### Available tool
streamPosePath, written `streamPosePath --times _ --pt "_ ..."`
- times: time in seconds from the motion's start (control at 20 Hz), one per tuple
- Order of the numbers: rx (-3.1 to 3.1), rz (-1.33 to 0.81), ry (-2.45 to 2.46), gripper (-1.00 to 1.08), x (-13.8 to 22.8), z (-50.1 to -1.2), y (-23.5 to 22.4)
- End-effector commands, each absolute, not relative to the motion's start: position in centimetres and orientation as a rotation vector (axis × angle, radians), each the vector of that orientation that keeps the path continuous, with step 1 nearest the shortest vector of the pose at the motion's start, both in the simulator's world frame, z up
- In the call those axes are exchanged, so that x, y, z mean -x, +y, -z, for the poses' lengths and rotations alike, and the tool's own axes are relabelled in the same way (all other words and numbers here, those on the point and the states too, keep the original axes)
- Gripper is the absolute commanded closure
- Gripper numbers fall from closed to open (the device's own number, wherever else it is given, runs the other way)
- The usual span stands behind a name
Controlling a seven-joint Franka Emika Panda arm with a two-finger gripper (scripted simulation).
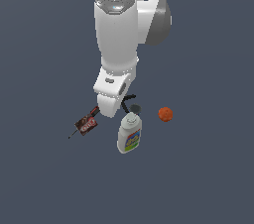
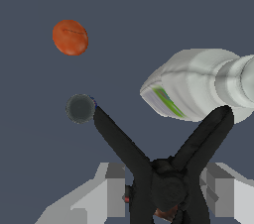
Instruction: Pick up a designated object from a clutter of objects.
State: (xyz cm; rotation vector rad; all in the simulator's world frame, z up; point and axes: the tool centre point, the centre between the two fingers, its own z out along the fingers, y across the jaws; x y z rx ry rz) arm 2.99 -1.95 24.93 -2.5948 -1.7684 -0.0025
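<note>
The designated object (image 2: pixel 168 188) is a small black thing with two thin arms in a V; a separate grey disc (image 2: pixel 80 108) is beside one arm's tip. In the exterior view it (image 1: pixel 130 100) pokes out from behind my hand, next to the bottle cap. My gripper (image 2: pixel 166 184) is low over it, with one finger (image 2: pixel 115 188) on each side of its hub and a small gap showing on one side. The jaws look open. The white bottle (image 1: pixel 129 137) with a blue-yellow label lies just beside it and also shows in the wrist view (image 2: pixel 198 89).
An orange ball (image 1: pixel 165 114) lies toward the exterior view's right of the bottle and shows in the wrist view (image 2: pixel 70 37). A red-brown box over a thin tool (image 1: pixel 86 125) lies toward the exterior view's left of my hand. All rest on a dark grey floor.
</note>
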Motion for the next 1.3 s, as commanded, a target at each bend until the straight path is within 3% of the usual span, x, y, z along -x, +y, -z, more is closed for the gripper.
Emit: streamPosePath --times 0.0,0.7,1.25 --pt "2.595 0.001 -1.768 1.08 -4.2 -26.7 -2.3" --pt "2.596 0.0 -1.768 1.08 -9.9 -34.4 -3.9" --pt "2.596 0.0 -1.768 1.08 -12.4 -37.6 -4.5"
